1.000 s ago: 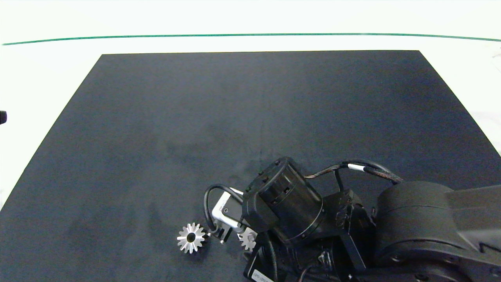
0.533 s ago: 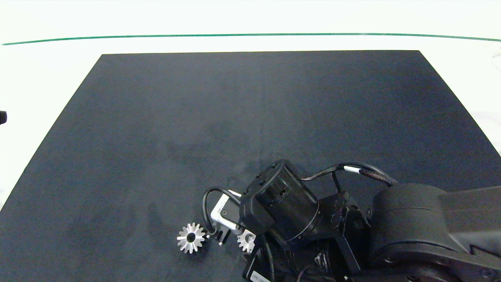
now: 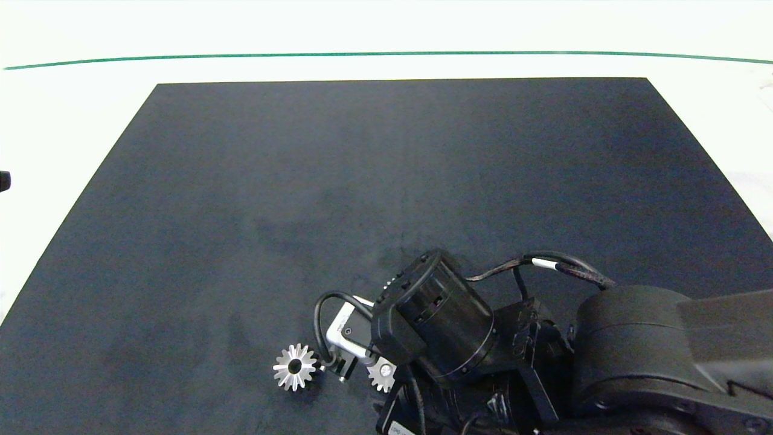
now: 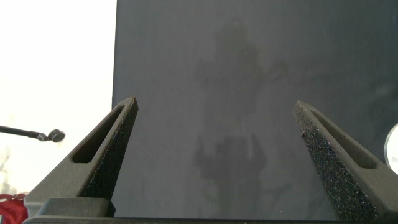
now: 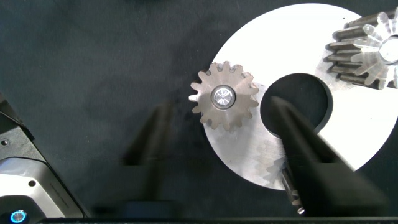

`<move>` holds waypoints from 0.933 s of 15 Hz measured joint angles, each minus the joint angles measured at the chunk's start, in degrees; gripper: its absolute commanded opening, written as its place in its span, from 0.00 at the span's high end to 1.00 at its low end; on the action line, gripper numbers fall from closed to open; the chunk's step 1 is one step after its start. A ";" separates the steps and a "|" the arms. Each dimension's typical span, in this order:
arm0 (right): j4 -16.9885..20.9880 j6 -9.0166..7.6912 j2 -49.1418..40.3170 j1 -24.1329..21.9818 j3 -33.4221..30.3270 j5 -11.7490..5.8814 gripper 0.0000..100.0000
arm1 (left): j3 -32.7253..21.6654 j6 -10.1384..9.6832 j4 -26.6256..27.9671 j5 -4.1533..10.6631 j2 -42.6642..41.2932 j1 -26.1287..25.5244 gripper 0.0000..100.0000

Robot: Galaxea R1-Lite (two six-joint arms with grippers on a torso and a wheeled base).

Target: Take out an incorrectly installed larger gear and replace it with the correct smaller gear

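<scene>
Larger gear: the star-like larger gear lies flat on the black mat, close to the mat's near edge. It sits just left of the right arm's wrist camera, and nothing grips it.
Smaller gear: the flat spur-toothed smaller gear sits at the rim of a round silver disc, part over the disc and part over the mat. A shiny pin shows in its centre hole.
Right gripper: the right gripper hangs above the smaller gear with its fingers apart, one to either side of the gear. Neither finger touches it.
Disc: it has a round hole just beside the smaller gear. A raised conical gear stands at its far rim. More teeth show beside one finger, mostly hidden.
Right arm: the right arm reaches in along the mat's near edge and covers the disc in the head view. A small silver gear peeks out beneath it; which one it is cannot be told.
Left gripper: the left gripper is over bare mat near the mat's left edge, fingers wide apart and holding nothing.
</scene>
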 measured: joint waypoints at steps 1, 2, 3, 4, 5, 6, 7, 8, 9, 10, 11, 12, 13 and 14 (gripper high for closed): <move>0.00 0.11 -0.39 -0.04 0.07 0.00 0.00 | 0.00 0.00 0.00 0.00 0.00 0.00 0.00; 0.05 0.39 -1.17 -0.17 0.28 0.00 0.00 | 0.00 -0.02 0.00 0.00 0.00 0.00 0.00; 0.02 0.61 -2.29 -0.41 0.88 -0.05 0.00 | 0.00 -0.02 -0.02 0.00 0.00 0.00 0.00; 0.07 0.80 -4.17 -1.02 1.95 -0.60 0.00 | 0.00 -0.10 -0.13 -0.07 0.00 0.00 0.00; 0.05 1.00 -6.53 -1.88 3.33 -1.55 0.00 | 0.05 -0.22 -0.28 -0.18 -0.04 0.00 0.00; 0.00 1.52 -9.63 -3.01 5.18 -3.00 0.00 | 0.57 -0.49 -0.33 -0.18 -0.06 0.00 0.00; -0.02 2.38 -12.93 -4.14 7.00 -4.33 0.00 | 1.51 -1.67 -0.44 -0.13 -0.13 0.00 0.00; -0.09 3.43 -16.49 -5.17 8.83 -5.75 0.00 | 2.47 -3.36 -0.61 -0.13 -0.41 0.01 0.00; -0.09 4.58 -20.57 -6.23 10.78 -7.30 0.00 | 3.25 -5.38 -0.82 -0.05 -1.13 0.01 0.00; -0.17 5.44 -24.71 -7.23 12.59 -8.94 0.00 | 3.91 -6.24 -0.90 0.15 -2.34 0.15 0.00; -0.13 5.96 -29.22 -8.34 14.63 -10.58 0.00 | 4.61 -6.46 -0.90 0.33 -4.24 0.37 0.00; -0.15 6.36 -34.32 -9.70 16.90 -12.74 0.00 | 5.16 -5.69 -0.71 0.44 -6.47 0.80 0.00; -0.11 6.64 -39.25 -10.97 19.13 -14.82 0.00 | 5.73 -4.53 -0.38 0.45 -9.05 1.74 0.00; -0.11 6.75 -44.72 -12.67 21.44 -16.73 0.00 | 6.39 -2.99 -0.22 0.44 -12.04 3.21 0.00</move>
